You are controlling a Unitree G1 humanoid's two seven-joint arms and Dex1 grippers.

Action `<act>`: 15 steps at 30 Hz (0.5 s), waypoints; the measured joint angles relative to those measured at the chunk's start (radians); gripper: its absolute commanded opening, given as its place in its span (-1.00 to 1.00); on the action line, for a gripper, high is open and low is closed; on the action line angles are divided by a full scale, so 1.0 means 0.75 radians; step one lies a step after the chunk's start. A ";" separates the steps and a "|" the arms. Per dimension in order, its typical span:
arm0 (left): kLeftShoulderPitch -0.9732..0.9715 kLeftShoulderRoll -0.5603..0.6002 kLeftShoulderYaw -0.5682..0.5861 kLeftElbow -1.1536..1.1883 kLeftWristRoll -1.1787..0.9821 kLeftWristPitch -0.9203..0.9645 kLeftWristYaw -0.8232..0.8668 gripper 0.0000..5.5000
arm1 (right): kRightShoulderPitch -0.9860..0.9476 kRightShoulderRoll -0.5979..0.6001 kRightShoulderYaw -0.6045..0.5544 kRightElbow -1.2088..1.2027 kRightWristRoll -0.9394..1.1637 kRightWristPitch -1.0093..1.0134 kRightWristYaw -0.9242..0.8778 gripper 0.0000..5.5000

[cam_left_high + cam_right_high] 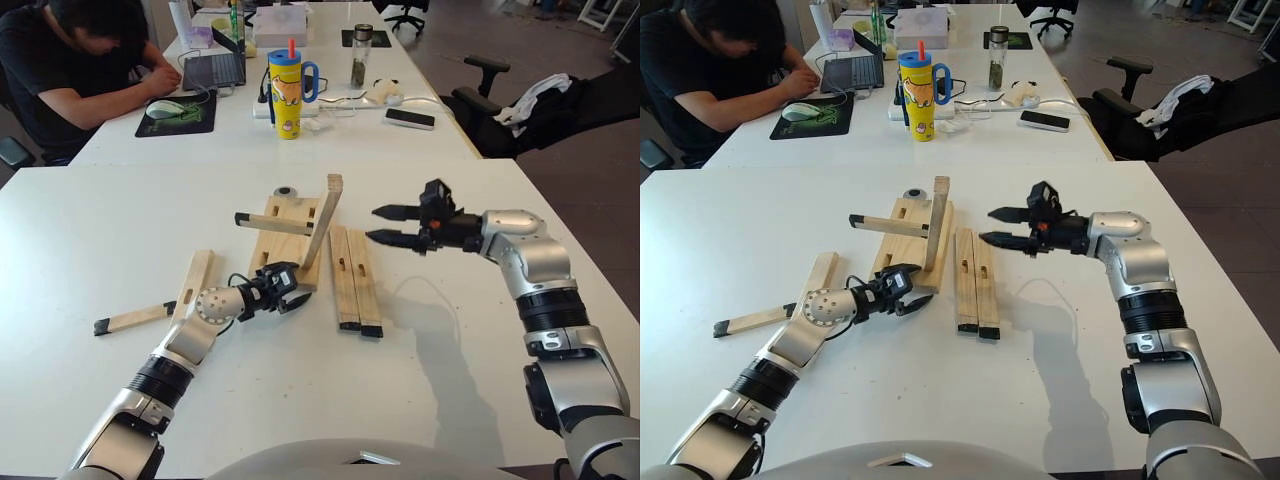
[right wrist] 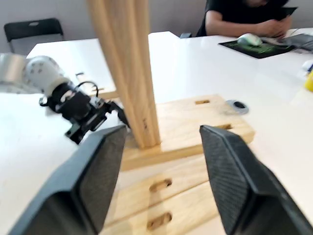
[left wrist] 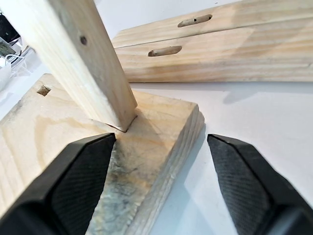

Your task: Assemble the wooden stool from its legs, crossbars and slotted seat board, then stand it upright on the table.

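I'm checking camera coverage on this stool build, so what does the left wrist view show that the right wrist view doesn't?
Left wrist view only: the thick corner edge of the pale slotted wooden seat board, lying between the open fingers of the left gripper. Right wrist view only: the open black fingers of the right gripper and a small round grey disc beyond the board. Both: the upright pale wooden leg standing in the board, and the two slotted wooden planks beside it.

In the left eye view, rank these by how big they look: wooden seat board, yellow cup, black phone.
Largest: seat board
Then: yellow cup
Smallest: black phone
The cup and phone sit farther away, so true sizes are unsure.
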 measured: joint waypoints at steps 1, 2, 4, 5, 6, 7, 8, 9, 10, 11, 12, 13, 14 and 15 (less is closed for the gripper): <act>-0.001 -0.010 0.000 -0.001 0.000 0.014 0.015 0.27 | -0.030 0.030 -0.046 -0.045 0.056 0.029 -0.054 -0.29; -0.002 -0.019 -0.001 -0.001 0.002 0.024 0.025 0.27 | -0.059 0.056 -0.071 -0.088 0.094 0.050 -0.092 -0.34; -0.007 -0.041 -0.005 -0.001 0.016 0.049 0.052 0.27 | -0.113 0.124 -0.107 -0.176 0.159 0.088 -0.189 -0.36; -0.010 -0.047 -0.006 -0.001 0.019 0.054 0.056 0.27 | -0.129 0.143 -0.115 -0.200 0.181 0.100 -0.221 -0.36; -0.013 -0.054 -0.010 -0.001 0.025 0.059 0.060 0.27 | -0.148 0.171 -0.122 -0.225 0.195 0.106 -0.260 -0.44; -0.015 -0.060 -0.011 -0.001 0.027 0.065 0.063 0.27 | -0.162 0.201 -0.128 -0.245 0.204 0.107 -0.303 -0.47; -0.018 -0.067 -0.012 -0.001 0.031 0.073 0.067 0.27 | -0.175 0.236 -0.133 -0.260 0.227 0.109 -0.342 -0.53; -0.023 -0.076 -0.013 -0.001 0.037 0.085 0.073 0.27 | -0.188 0.279 -0.146 -0.272 0.248 0.110 -0.389 -0.57; -0.027 -0.081 -0.014 -0.001 0.039 0.095 0.076 0.27 | -0.198 0.306 -0.153 -0.280 0.261 0.112 -0.422 -0.64; -0.031 -0.089 -0.016 -0.001 0.041 0.108 0.080 0.27 | -0.210 0.339 -0.165 -0.296 0.288 0.117 -0.469 -0.67; -0.034 -0.092 -0.017 -0.001 0.043 0.115 0.081 0.27 | -0.222 0.364 -0.172 -0.309 0.301 0.117 -0.503 -0.75; -0.035 -0.094 -0.017 -0.001 0.044 0.121 0.082 0.27 | -0.250 0.404 -0.187 -0.324 0.320 0.115 -0.564 -0.80; -0.035 -0.095 -0.017 -0.002 0.044 0.123 0.082 0.27 | -0.283 0.439 -0.210 -0.329 0.345 0.105 -0.613 -0.86; -0.035 -0.096 -0.017 -0.002 0.044 0.124 0.083 0.27 | -0.311 0.459 -0.226 -0.332 0.359 0.096 -0.645 -0.92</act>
